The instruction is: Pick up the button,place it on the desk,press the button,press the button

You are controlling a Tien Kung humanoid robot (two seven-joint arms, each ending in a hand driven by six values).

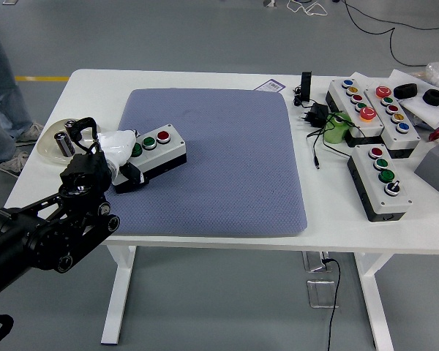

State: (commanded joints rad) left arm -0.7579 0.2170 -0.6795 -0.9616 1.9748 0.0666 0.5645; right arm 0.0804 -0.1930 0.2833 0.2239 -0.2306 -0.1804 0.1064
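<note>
1. White table [205, 241] fills my view, with a blue-grey mat [227, 161] spread over its middle and grey floor beyond.
2. I see the button box [155, 151] lying on the mat's left part, its red and green buttons facing up, its long axis slanted.
3. My left hand [117, 146] (the pale one at the end of the black arm from the lower left) sits against the box's left end, covering that end's top.
4. Its fingers are closed on the box, gripping it.
5. A round dish [51, 142] with small cylinders lies just left of the hand.
6. Three more button boxes [380, 179] and a green object [336, 128] sit at the table's right, well apart from the hand.
</note>
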